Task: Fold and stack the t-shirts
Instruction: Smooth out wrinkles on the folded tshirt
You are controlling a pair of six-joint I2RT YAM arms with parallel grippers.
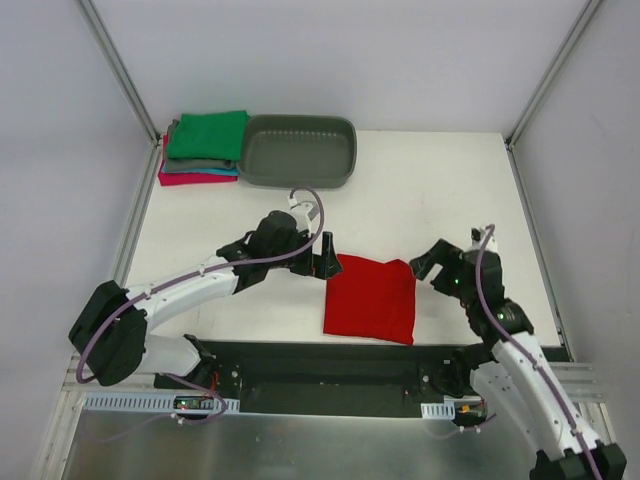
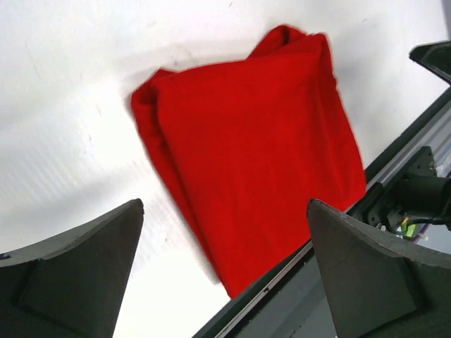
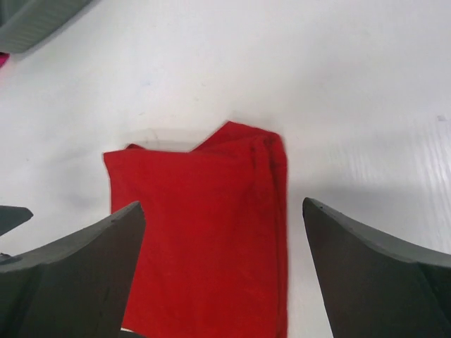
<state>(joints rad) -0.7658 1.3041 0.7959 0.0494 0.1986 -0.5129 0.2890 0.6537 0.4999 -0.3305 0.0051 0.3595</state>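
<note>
My left gripper (image 1: 322, 262) and right gripper (image 1: 430, 268) — both wide, empty — flank the folded bright red cloth t-shirt (image 1: 370, 298) on the white desk (image 1: 450, 190). I judge this suits carrying it to the green-topped shirt stack (image 1: 207, 140), far left.

A shirt (image 1: 370, 298) is lying on the table (image 1: 430, 190) at its near middle, its near edge reaching the table's front. The left gripper (image 1: 328, 258) is hanging just beside the shirt's far-left corner, and the right gripper (image 1: 432, 268) is hanging near its far-right corner. A stack (image 1: 205, 148) is sitting in the far-left corner, with the tub (image 1: 300, 150) sitting just to its right.
</note>
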